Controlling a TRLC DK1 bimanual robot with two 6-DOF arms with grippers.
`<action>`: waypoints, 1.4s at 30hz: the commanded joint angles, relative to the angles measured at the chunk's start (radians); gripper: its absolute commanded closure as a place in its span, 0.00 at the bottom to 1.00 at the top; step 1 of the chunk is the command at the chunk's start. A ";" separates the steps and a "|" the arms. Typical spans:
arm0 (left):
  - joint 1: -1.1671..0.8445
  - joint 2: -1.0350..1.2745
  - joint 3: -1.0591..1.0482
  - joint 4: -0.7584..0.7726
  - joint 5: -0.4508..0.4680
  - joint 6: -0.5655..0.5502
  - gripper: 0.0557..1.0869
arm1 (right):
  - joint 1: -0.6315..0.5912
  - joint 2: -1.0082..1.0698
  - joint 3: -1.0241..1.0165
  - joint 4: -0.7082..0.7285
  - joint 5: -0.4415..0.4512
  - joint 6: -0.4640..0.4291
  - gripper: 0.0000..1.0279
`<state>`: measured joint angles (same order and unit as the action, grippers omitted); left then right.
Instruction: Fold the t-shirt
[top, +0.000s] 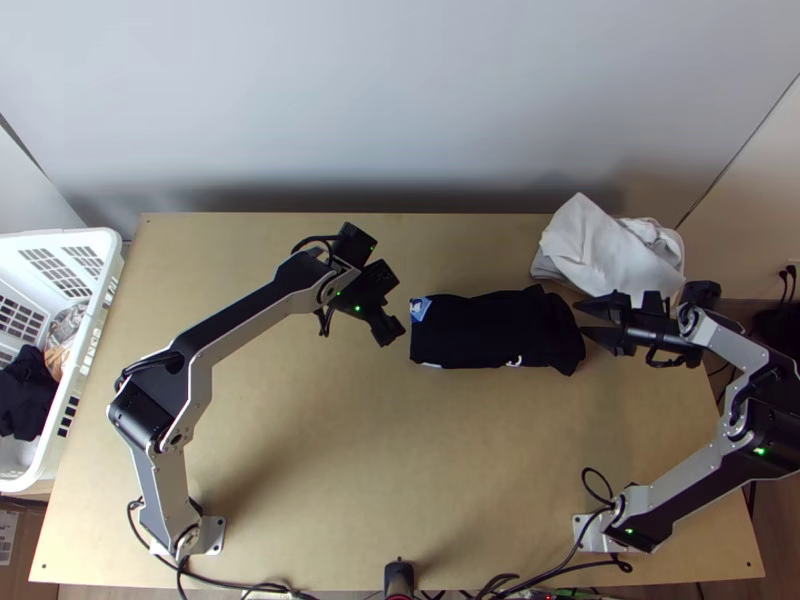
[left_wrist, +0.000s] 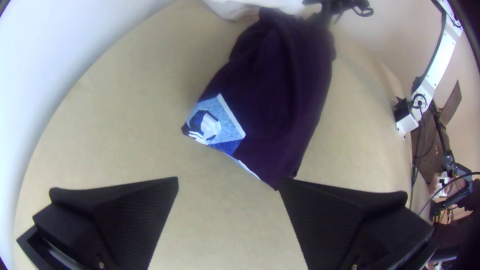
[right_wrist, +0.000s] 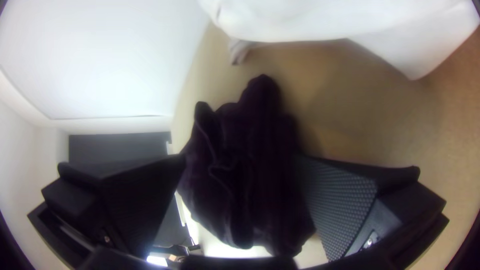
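Black t-shirt (top: 490, 330): on the light wooden table (top: 300, 450), right of middle, folded into a compact oblong, long side running left-right. Blue patch (top: 420, 309) with a white-and-dark print at its far left corner, small white marks along the near side. Right end is looser and rumpled, with ridges and a raised lump.

Left gripper (top: 396, 303): open, fingers wide apart, just off the shirt's left end. Left wrist view has one fingertip overlapping the near left corner of the shirt; can't tell if it touches.

Right gripper (top: 582, 319): open, at the shirt's right end. In the right wrist view the rumpled end lies between the spread fingers; contact unclear.

Main obstacle: bunched white cloth (top: 610, 250) on the table's far right corner area, just behind the shirt's right end and close to the right gripper. Tight on that side. Can't tell if it touches the shirt.

Pale wall (top: 400, 100) runs behind the far edge.

White plastic slatted basket (top: 105, 290) at the left edge, well apart from the shirt. Dark cloth (top: 25, 390) inside, plus a grey and orange bundle (top: 65, 335).

Near edge: black upright cylinder (top: 398, 575) at the middle, black cables (top: 240, 585) strung along both sides of it. Black cable loop (top: 598, 485) by the right arm's base (top: 600, 533).
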<state>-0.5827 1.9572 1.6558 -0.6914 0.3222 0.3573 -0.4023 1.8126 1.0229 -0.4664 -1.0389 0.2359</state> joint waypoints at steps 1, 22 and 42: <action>0.001 0.002 0.004 0.000 0.002 0.008 0.05 | 0.003 0.016 0.000 -0.044 -0.138 -0.078 0.05; -0.012 0.022 0.047 0.000 0.000 0.002 0.05 | 0.019 0.039 -0.020 -0.183 0.050 -0.303 0.05; -0.020 0.022 0.045 -0.008 0.000 -0.006 0.05 | 0.214 0.045 0.029 -0.370 -0.039 -0.379 0.04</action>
<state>-0.6010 1.9797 1.7020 -0.6987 0.3225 0.3519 -0.2501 1.8622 1.0210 -0.8288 -1.0626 -0.1612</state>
